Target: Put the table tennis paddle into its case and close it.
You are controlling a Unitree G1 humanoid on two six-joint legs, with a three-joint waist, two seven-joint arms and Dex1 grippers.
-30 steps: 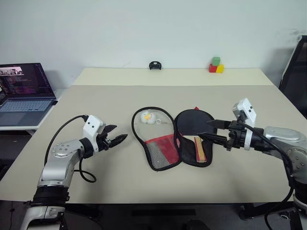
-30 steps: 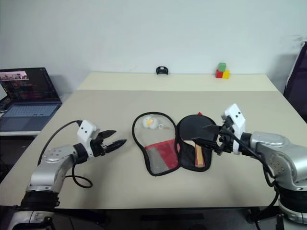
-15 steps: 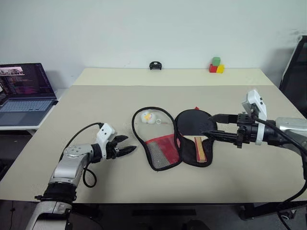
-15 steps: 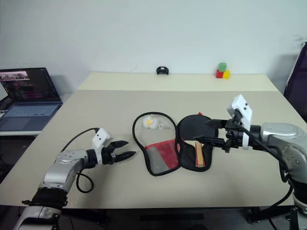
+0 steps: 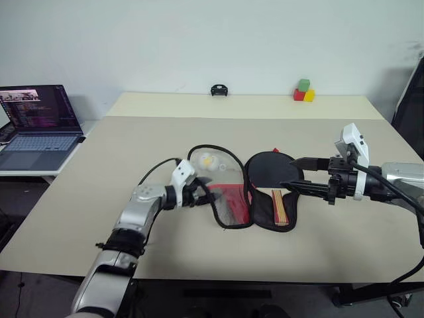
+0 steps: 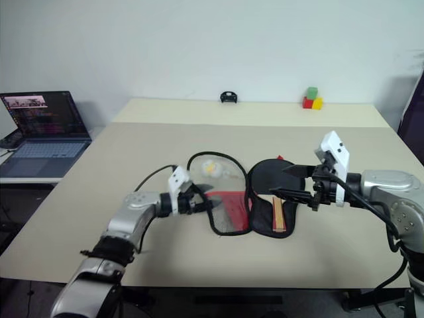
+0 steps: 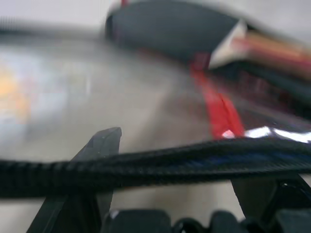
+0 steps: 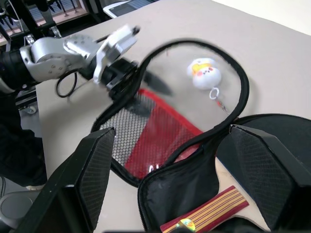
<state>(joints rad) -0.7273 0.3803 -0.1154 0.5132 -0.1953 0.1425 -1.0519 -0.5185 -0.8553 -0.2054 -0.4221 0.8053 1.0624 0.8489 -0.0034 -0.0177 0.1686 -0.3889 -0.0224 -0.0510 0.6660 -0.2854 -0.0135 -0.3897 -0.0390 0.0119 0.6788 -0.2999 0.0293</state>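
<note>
Since a second earlier, the left pincer (image 5: 207,195) had swept from the lower left of the head view toward the middle, reaching the left rim of the case (image 5: 228,211); the right pincer (image 5: 297,173) had barely shifted. The left pincer's two black fingers stood spread, gripping nothing that could be made out, with the case's black zipper edge running across just in front of them in the left wrist view. The right pincer hung wide open and empty at the right of the frame, its tips over the right half of the case, one finger (image 8: 91,170) showing to either side of its wrist view.

The case lay unzipped and spread flat at the centre of the worktop (image 5: 79,192), its left flap showing red mesh, a small white-and-yellow charm (image 5: 207,159) inside the upper loop of the zipper. The paddle (image 5: 271,172) sat in the right half, black face toward the top of the frame, striped handle toward the bottom.

A laptop (image 5: 38,126) stood open at the upper left, off the worktop. Coloured blocks (image 5: 302,92) and a small black object (image 5: 217,89) rested at the worktop's far edge.
</note>
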